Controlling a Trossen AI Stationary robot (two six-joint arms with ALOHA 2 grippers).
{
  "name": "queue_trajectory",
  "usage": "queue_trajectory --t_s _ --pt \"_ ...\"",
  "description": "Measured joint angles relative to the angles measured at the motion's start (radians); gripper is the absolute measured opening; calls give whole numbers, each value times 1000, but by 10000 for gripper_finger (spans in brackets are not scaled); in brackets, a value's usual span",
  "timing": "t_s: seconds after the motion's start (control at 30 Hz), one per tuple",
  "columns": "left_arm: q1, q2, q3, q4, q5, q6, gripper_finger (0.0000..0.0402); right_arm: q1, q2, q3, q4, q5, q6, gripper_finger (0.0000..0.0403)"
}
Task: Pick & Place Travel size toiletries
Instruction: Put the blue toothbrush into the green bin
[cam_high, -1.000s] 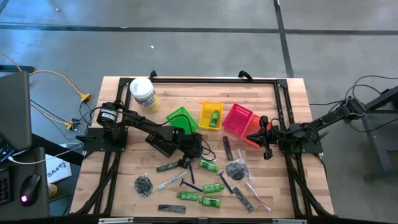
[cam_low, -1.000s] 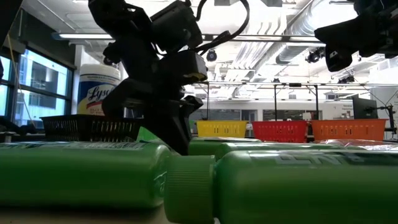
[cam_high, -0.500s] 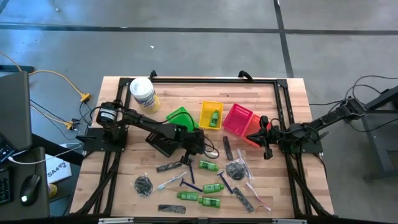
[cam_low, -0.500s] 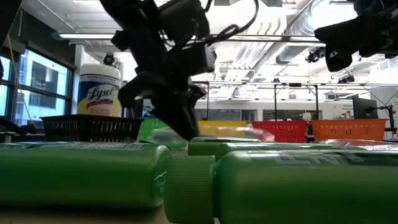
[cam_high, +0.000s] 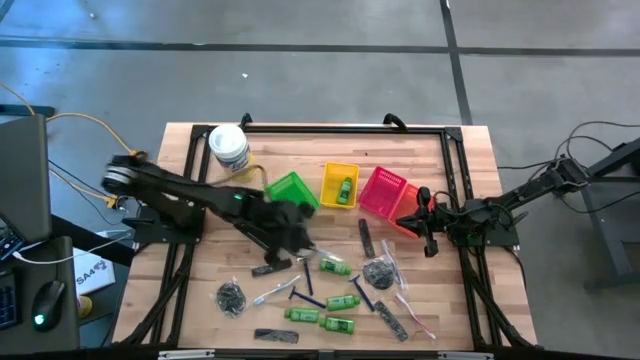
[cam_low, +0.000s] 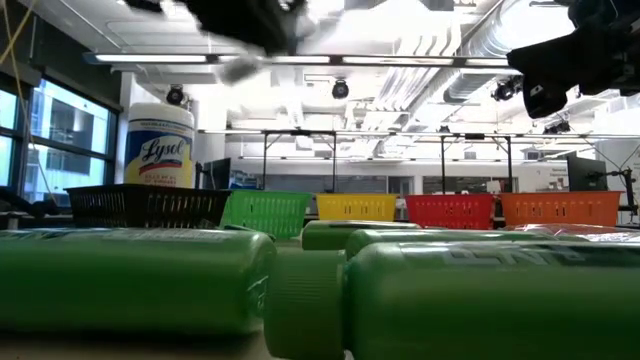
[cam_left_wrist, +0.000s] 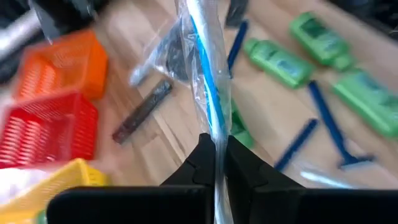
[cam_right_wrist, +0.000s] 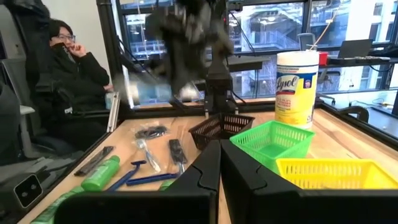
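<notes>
My left tool (cam_left_wrist: 214, 163) is pinched tight on a clear-wrapped toothbrush (cam_left_wrist: 205, 81), lifted over the middle of the table (cam_high: 190, 270) so I can carry it to a basket, while my right tool (cam_right_wrist: 219, 163) waits shut at the right side.

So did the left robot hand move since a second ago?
Yes. The left gripper, shut on a wrapped toothbrush, has lifted off the table and swung back toward the green basket.
</notes>
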Motion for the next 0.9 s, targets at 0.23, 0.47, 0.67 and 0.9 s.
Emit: queue_trajectory --t_s 0.23,0.47,0.67,0.9 --pt "83 -254 -116 49 128 111 7 0 5 0 14 -10 -1 4" --pt "283 -368 -290 238 363 190 7 0 9 0 30 -11 -2 4" --pt "441 -324 -399 356 588 286 7 0 15 0 40 -11 -2 4" --pt "570 -199 -455 565 725 220 7 0 15 0 41 -11 -4 4"
